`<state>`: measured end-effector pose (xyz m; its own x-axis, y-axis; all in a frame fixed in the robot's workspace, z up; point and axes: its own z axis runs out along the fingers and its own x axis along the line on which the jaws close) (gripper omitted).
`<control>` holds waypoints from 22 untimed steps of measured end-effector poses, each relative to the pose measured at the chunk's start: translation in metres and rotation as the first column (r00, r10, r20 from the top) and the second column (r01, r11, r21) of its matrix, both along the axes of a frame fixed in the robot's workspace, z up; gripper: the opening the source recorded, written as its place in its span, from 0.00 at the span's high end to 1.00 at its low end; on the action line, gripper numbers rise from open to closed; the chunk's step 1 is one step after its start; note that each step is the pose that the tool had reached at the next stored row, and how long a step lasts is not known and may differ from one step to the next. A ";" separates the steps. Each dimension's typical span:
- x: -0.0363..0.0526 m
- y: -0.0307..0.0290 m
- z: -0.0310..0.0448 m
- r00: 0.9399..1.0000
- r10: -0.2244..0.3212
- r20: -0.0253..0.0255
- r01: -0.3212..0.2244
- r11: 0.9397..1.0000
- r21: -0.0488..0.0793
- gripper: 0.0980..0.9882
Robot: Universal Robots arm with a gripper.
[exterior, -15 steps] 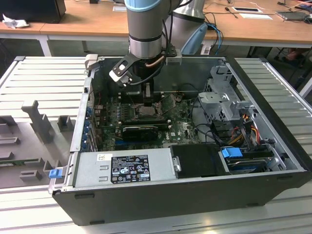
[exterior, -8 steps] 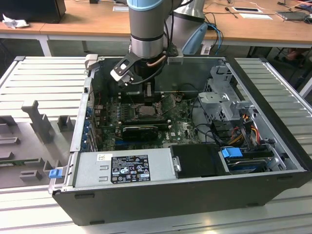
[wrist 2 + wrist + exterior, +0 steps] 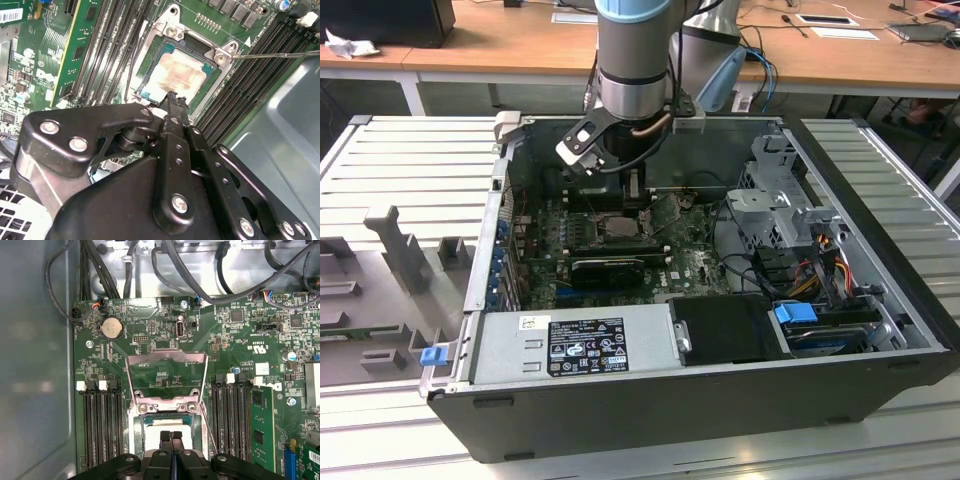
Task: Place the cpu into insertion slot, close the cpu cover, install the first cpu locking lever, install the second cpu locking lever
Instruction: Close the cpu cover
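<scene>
Grey slatted desk (image 3: 400, 150) bearing an open computer case (image 3: 720, 400). Item: cpu (image 3: 177, 75), small flat square, pale silver-beige top with brownish smudges, seated in the insertion slot (image 3: 195, 44) just below the end effector (image 3: 175, 97) tips. End effector: fingers pressed together, nothing between them. Cpu cover (image 3: 165, 358): thin grey frame, swung up, just beyond the tips.
</scene>
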<state>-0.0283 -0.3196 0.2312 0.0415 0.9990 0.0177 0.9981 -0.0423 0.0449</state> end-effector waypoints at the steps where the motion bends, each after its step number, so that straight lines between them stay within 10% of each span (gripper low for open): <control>1: 0.0001 0.0000 0.0003 1.000 0.000 0.000 0.000 1.000 0.000 0.99; 22: 0.0058 0.0002 0.0152 1.000 0.000 0.000 0.000 1.000 0.000 0.99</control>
